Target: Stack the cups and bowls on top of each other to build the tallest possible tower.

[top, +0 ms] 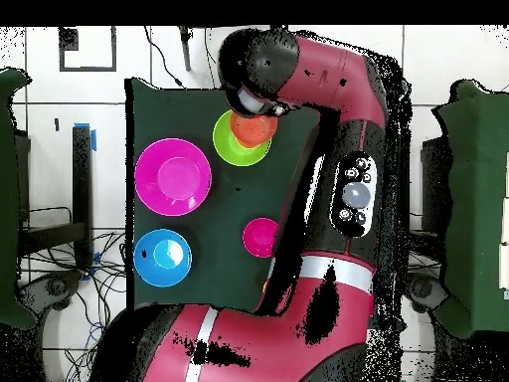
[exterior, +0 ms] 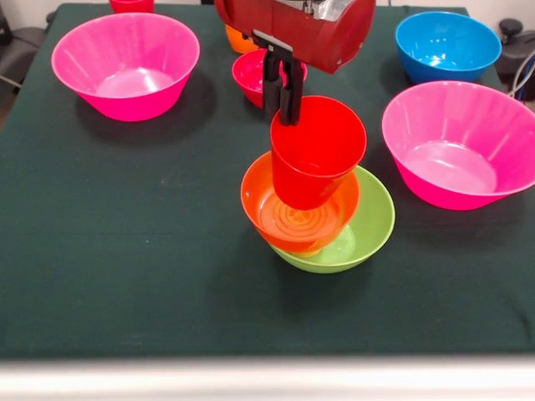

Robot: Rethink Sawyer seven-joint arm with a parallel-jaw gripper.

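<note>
Red cup (exterior: pixel 316 152) (jaws-gripped) hangs over orange bowl (exterior: pixel 288 215).

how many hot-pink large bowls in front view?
2. One pink bowl sits on the table's far left; the other pink bowl sits at the right edge, near the blue bowl. None looks hidden, though the arm covers some far table.

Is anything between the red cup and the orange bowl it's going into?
Nothing visible. The end effector grips the red cup by its far rim, and the cup hangs right over the orange bowl, which looks empty and sits tilted on the green bowl. Whether they touch can't be told.
</note>
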